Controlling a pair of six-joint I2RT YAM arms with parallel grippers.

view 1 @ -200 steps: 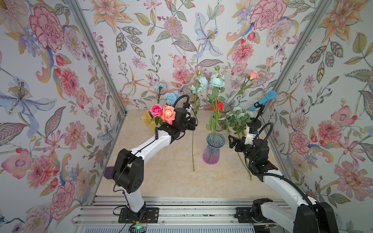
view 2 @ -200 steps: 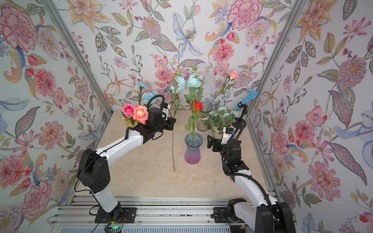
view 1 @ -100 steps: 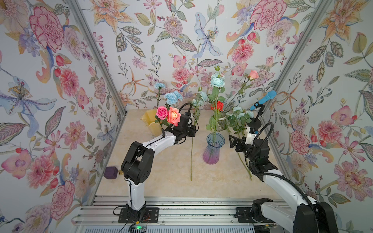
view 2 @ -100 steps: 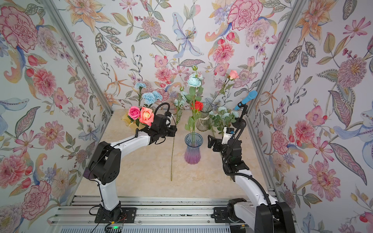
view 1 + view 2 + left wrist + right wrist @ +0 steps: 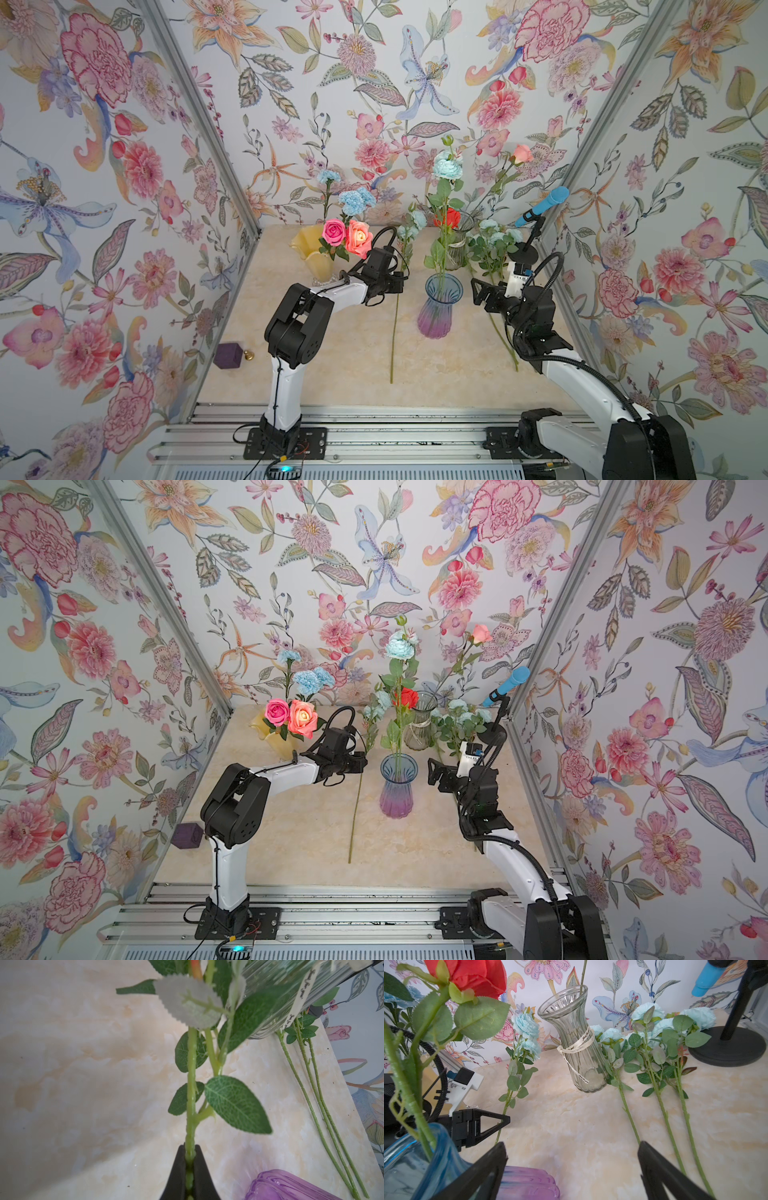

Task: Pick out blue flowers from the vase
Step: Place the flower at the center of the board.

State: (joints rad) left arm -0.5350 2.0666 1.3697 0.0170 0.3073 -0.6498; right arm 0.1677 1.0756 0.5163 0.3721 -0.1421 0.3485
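Left gripper (image 5: 190,1152): clamped on the stem of a blue flower (image 5: 525,1026).
Right gripper (image 5: 572,1146): jaws spread wide, near the vase (image 5: 439,316).

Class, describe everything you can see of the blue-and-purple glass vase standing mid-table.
The blue-and-purple glass vase is translucent, ribbed glass: blue at its flared mouth, fading to purple at the bulging base. It stands upright on the marbled beige tabletop. The green stems of a red rose and a pale aqua bloom stand in it; nothing else appears to touch it.
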